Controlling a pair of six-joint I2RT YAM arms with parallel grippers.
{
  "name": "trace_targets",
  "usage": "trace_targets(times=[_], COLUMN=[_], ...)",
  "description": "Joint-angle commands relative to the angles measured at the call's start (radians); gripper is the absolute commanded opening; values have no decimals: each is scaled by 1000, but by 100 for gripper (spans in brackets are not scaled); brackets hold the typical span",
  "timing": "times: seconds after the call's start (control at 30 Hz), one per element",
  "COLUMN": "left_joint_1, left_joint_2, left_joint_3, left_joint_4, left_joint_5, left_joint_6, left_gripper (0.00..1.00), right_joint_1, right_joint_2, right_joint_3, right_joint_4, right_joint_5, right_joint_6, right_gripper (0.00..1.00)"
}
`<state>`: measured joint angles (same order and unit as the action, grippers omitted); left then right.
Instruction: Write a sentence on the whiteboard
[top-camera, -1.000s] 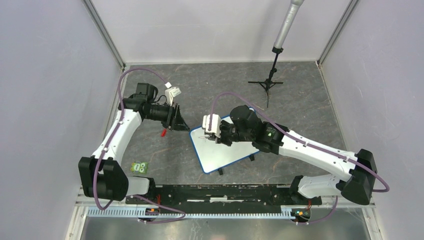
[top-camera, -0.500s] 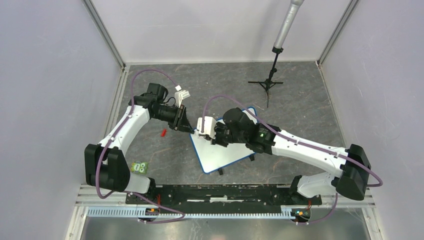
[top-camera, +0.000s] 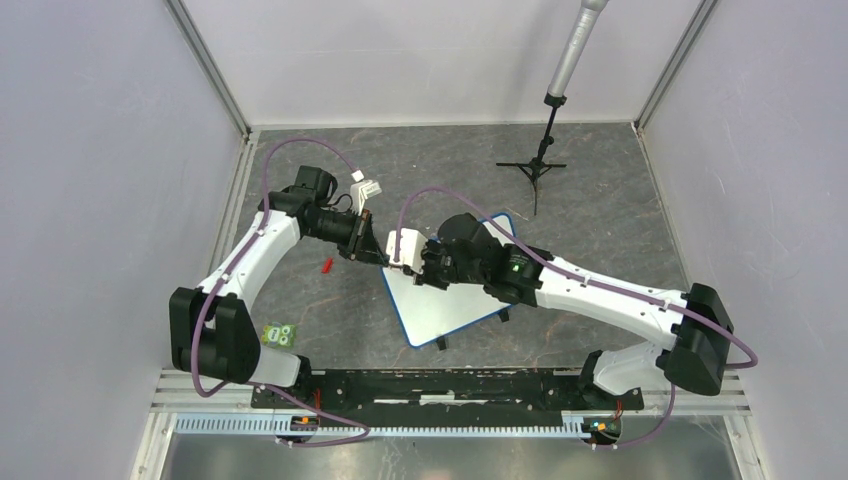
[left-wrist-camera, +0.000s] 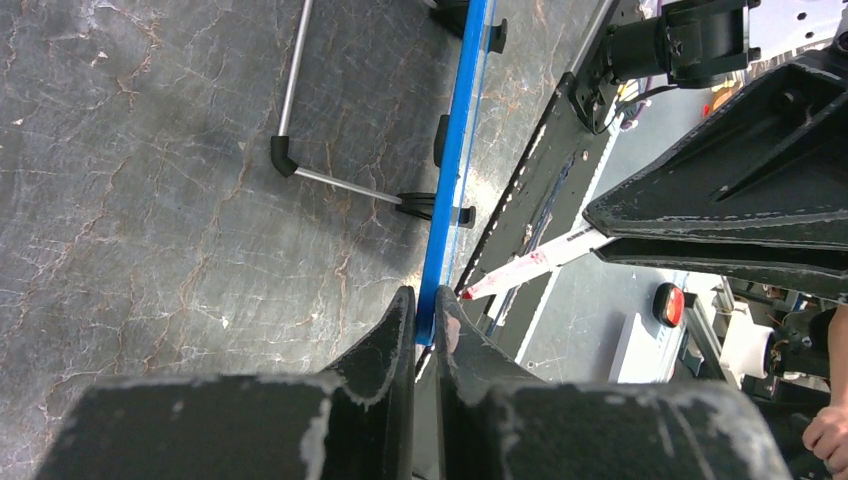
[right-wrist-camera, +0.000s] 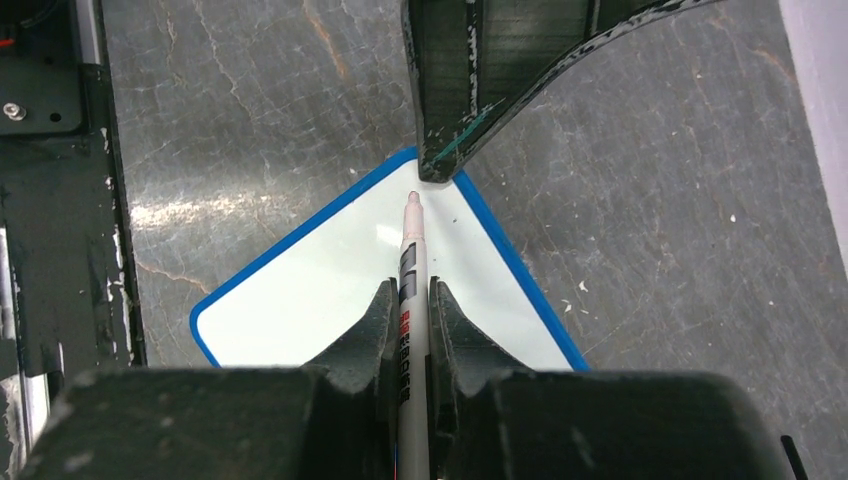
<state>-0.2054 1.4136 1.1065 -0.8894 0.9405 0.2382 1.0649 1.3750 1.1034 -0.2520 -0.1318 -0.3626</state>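
The whiteboard (top-camera: 455, 300), white with a blue rim, lies tilted on the dark floor. My left gripper (top-camera: 377, 252) is shut on the rim at its far left corner; the left wrist view shows the fingers (left-wrist-camera: 385, 335) pinching the blue edge (left-wrist-camera: 455, 150). My right gripper (top-camera: 427, 270) is shut on a white marker (right-wrist-camera: 412, 262). The marker's tip hovers over the board (right-wrist-camera: 320, 290) just short of that corner, near the left fingers (right-wrist-camera: 445, 120). No red sentence shows on the visible board surface.
A small red cap (top-camera: 327, 265) lies on the floor left of the board. A green item (top-camera: 280, 335) sits near the left arm's base. A black tripod stand (top-camera: 540, 165) stands at the back right. The board's wire leg (left-wrist-camera: 340, 180) shows underneath.
My left gripper swung right and closed on the board's corner. My right gripper with the marker slid left and a little back toward that corner.
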Motion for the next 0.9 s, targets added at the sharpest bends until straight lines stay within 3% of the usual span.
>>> trace_targets(times=[0.0, 0.3, 0.87], left_joint_1=[-5, -9, -12], left_joint_2=[3, -2, 0], left_joint_3=[36, 38, 39], left_joint_4=[17, 17, 17], left_joint_5=[11, -3, -16], left_joint_6=[-12, -11, -4], left_gripper=[9, 3, 2], right_joint_1=[6, 8, 30], right_joint_2=[10, 39, 15], right_joint_3=[59, 72, 8], right_joint_4=[42, 25, -9], right_joint_5=[30, 60, 74], right_joint_6=[11, 3, -9], right_gripper=[0, 0, 0])
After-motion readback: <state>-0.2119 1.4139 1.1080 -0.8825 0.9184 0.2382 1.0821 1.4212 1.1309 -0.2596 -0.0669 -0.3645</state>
